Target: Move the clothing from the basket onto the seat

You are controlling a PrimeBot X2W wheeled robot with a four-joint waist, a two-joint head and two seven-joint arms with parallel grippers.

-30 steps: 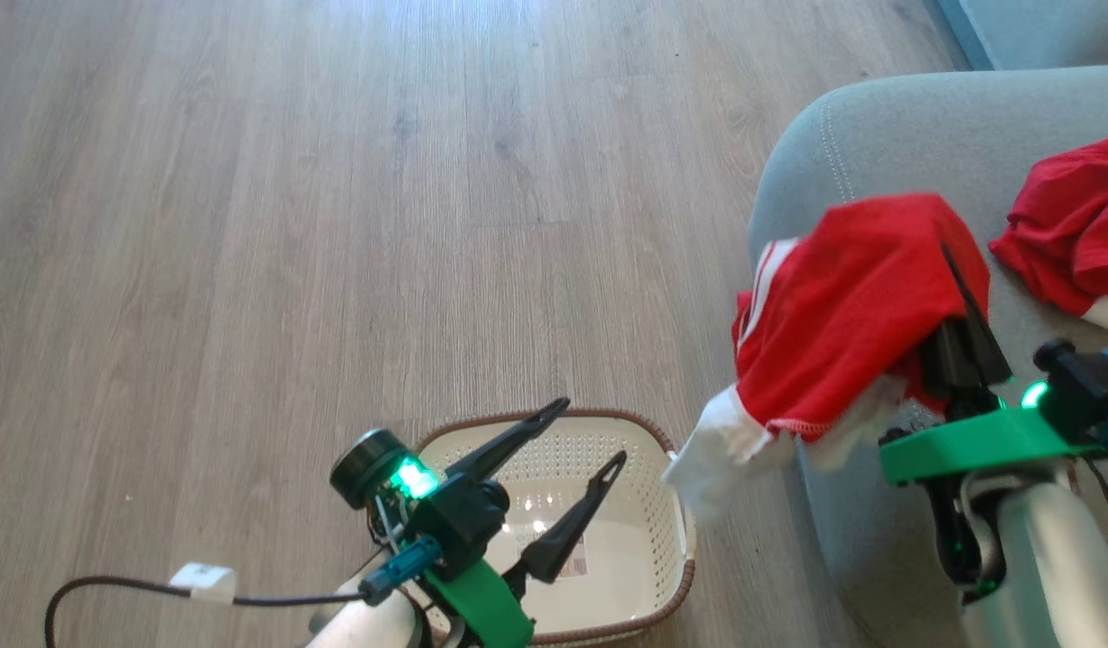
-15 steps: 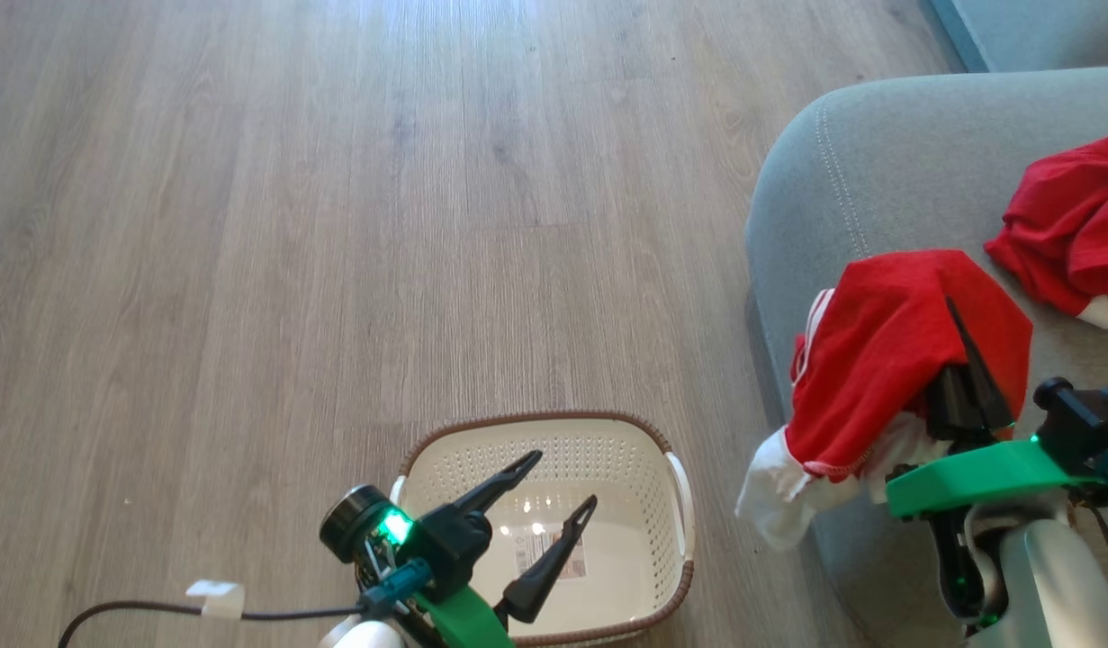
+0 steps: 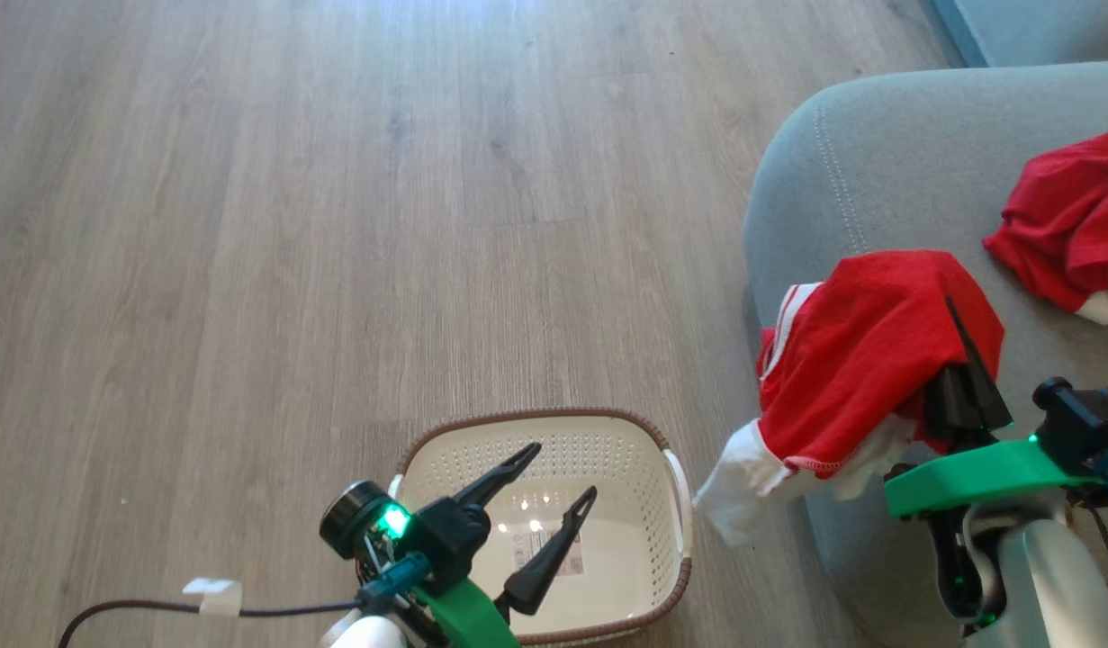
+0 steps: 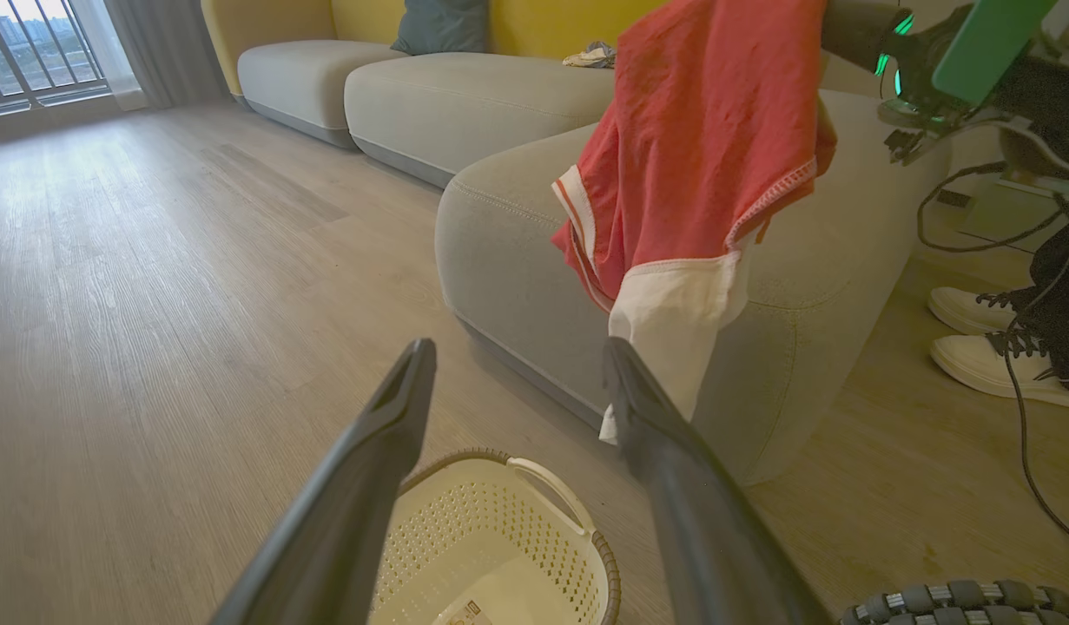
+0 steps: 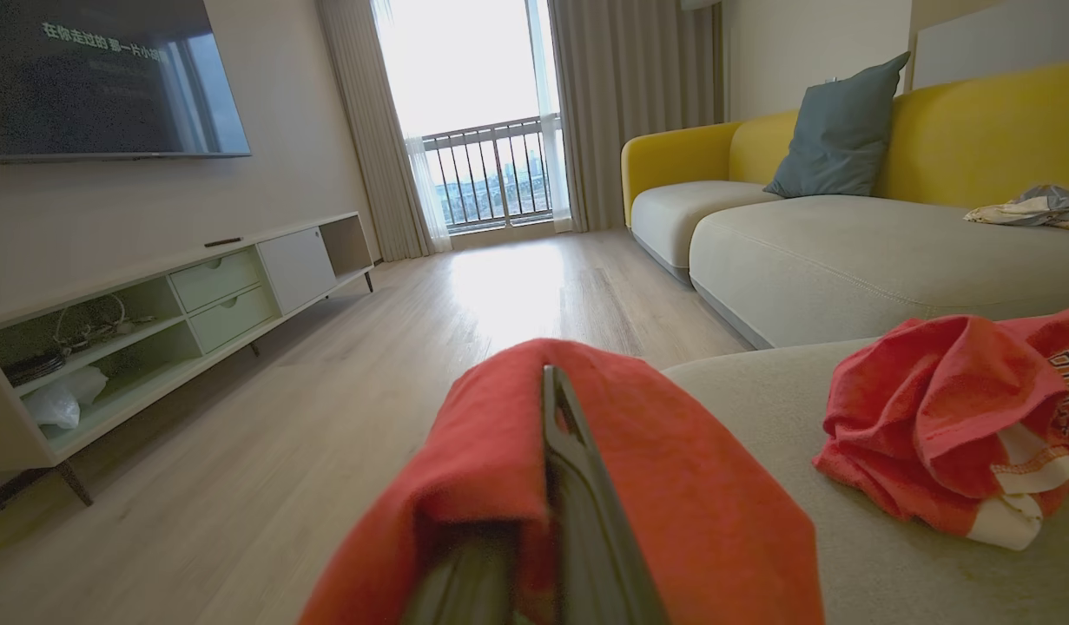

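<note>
A red shirt with white cuffs is draped over my right gripper, which is shut on it above the near corner of the grey seat. Its white cuff hangs past the seat's edge. In the right wrist view the shirt wraps the gripper. From the left wrist the held shirt hangs in front of the seat. A second red shirt lies crumpled on the seat. My left gripper is open over the cream basket, whose floor shows a label.
Wooden floor stretches to the left and ahead. A black cable with a white tag trails from my left arm. A person's white shoes stand beside the seat. A yellow sofa and a low TV cabinet stand further off.
My right gripper has come lower and nearer over the seat corner with the red shirt, whose hanging part then swung left. My left gripper drew back a little over the basket.
</note>
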